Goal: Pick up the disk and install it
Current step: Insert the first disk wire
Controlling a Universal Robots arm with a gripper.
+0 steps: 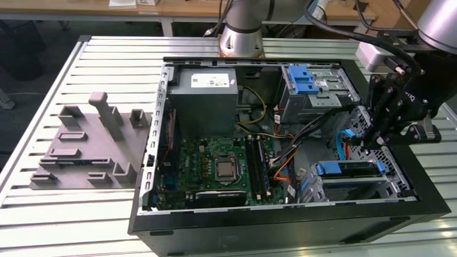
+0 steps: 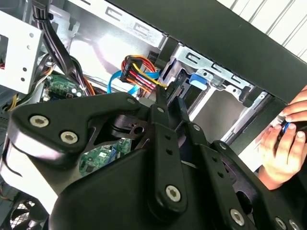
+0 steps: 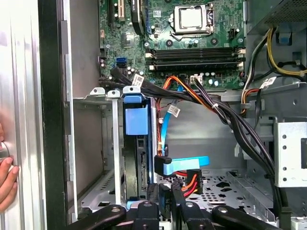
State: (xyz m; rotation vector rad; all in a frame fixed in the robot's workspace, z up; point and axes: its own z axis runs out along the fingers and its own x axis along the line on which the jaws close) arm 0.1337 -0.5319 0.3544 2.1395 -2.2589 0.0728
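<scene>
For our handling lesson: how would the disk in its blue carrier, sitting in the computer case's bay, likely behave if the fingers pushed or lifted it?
The disk looks like a rigid slab, so it probably would not bend. Standing on edge between metal bay rails, it should slide along them rather than tip. Its blue carrier seems smooth plastic, possibly slippery to grip.

Cables [image 3: 225, 115] beside bay — loose
</scene>
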